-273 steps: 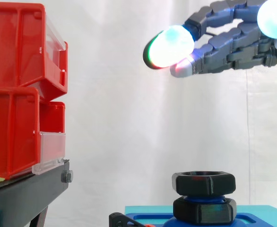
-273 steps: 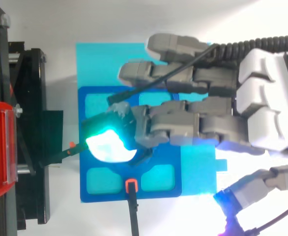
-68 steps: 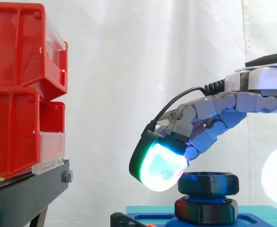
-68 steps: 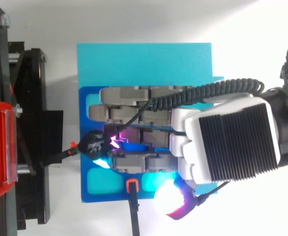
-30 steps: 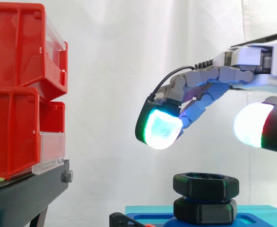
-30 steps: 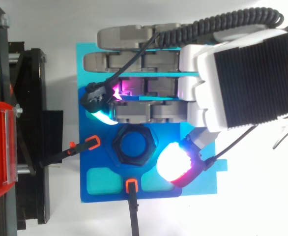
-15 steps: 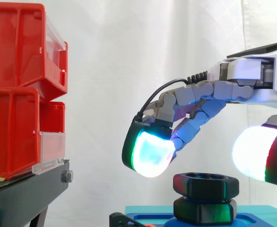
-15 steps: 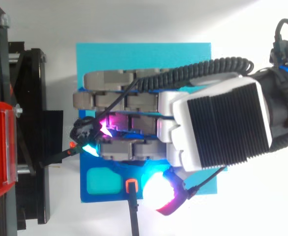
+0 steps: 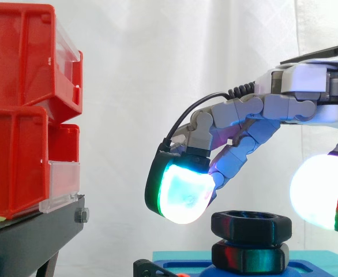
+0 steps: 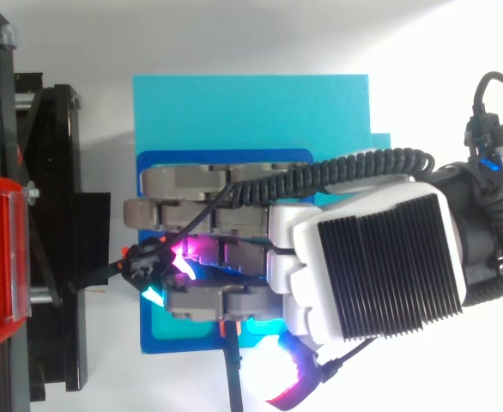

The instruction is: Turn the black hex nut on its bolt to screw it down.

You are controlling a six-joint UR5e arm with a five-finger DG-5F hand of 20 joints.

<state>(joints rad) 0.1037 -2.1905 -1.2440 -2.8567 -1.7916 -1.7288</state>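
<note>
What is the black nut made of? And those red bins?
The black hex nut looks like dull black plastic, not metal: its faces are matte, its edges soft and rounded, and it has only a faint sheen. That is a guess from looks alone. The red bins look like smooth, shiny plastic: their red is even and their walls are glossy. They have clear front panels you can see through.

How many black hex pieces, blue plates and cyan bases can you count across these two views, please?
Black hex pieces: 2, the upper stacked on the lower
Blue plate: 1
Cyan base: 1
Total: 4
</note>
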